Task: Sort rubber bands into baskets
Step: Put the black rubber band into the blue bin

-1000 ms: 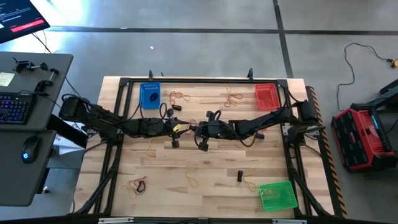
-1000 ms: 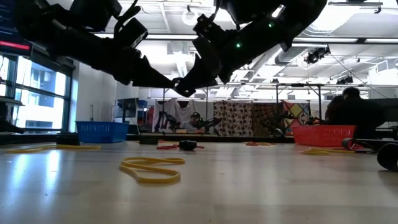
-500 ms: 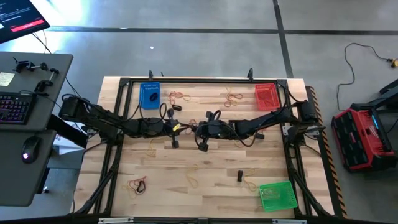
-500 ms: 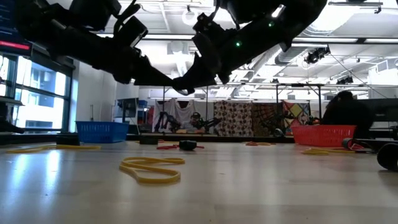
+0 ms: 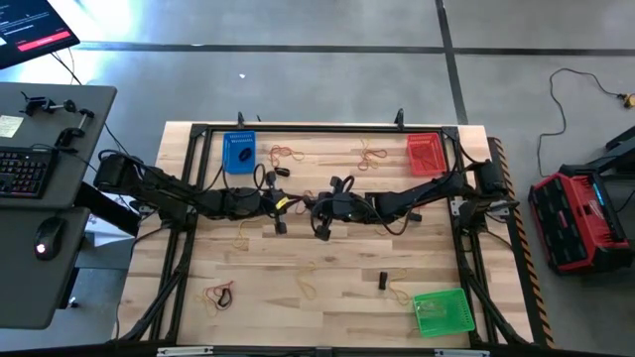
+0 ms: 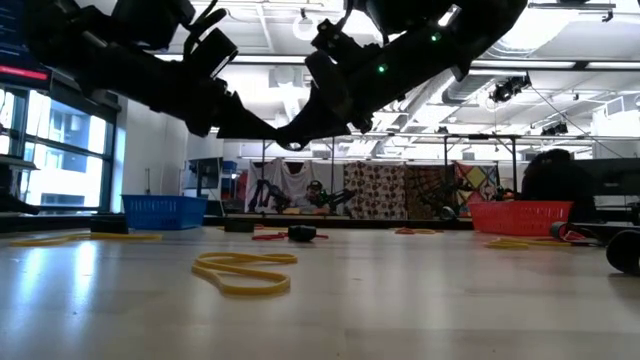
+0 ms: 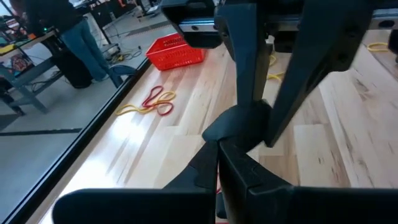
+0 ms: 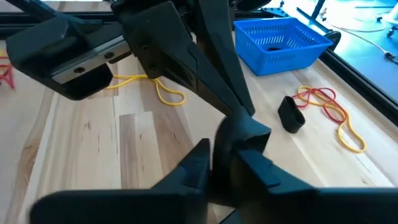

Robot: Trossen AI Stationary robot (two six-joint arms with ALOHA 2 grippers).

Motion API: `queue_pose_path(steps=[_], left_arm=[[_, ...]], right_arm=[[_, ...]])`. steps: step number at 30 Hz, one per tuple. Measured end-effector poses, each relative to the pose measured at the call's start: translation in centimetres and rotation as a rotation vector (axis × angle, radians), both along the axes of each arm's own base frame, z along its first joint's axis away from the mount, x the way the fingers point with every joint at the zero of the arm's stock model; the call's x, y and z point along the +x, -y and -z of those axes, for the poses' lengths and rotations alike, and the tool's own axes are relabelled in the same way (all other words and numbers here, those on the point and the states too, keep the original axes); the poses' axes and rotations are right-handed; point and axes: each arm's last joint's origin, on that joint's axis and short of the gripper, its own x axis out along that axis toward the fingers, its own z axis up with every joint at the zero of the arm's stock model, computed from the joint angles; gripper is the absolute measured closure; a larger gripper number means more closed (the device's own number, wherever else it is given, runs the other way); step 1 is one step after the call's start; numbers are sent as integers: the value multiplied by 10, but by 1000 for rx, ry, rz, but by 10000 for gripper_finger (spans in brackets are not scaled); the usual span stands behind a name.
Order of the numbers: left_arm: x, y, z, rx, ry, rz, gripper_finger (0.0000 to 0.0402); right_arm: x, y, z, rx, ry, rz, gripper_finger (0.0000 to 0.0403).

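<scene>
Both grippers meet tip to tip above the table's middle. My left gripper (image 5: 296, 205) (image 7: 219, 146) is shut; a thin red sliver (image 7: 217, 186) shows between its fingers, and I cannot tell whether it is a rubber band. My right gripper (image 5: 311, 206) (image 8: 222, 149) stands open by a narrow gap, right against the left one's tips. Rubber bands lie loose on the wood: a yellow pair (image 6: 243, 272), red and yellow ones (image 5: 288, 154) (image 5: 372, 154) at the far side. The blue basket (image 5: 239, 153), red basket (image 5: 425, 154) and green basket (image 5: 443, 311) stand on the table. My left gripper's shut fingertips (image 8: 244, 129) lie against the tips of my right gripper, well above the table. Both sets of fingers hide the meeting point, so I cannot tell whether a band is pinched there. My right gripper's fingers (image 7: 249, 118) reach the left one's tips; whether they hold anything cannot be seen.
More bands (image 5: 397, 290) lie near the front left (image 5: 218, 294), the front middle (image 5: 308, 286) and beside the green basket. A small black block (image 5: 381, 280) stands on the near half. A black piece (image 8: 291, 115) lies near the blue basket. The frame rails (image 5: 327, 129) border the table.
Both arms have stayed where they were, tips together. My left gripper has shut at the meeting point. My right gripper, shut before, has opened a little.
</scene>
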Motion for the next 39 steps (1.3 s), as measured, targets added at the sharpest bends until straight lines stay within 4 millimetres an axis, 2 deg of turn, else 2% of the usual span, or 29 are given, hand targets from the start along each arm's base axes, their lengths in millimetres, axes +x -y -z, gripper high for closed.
queue_pose_path(steps=[8,14,26,35,39], left_arm=[[0,0,0,0,1,-3,401],[0,0,0,-8,5,-15,401],[-6,-1,-9,-10,7,-27,401],[-23,-6,-18,-18,-70,-118,401],[-37,-12,-26,-54,-93,-175,401]], right_arm=[[0,1,0,8,7,44,246],[-2,2,0,-13,-13,60,206],[-14,4,-23,-50,-13,108,196],[-16,4,-21,-98,-60,111,197],[-17,3,-20,-113,-67,123,214]])
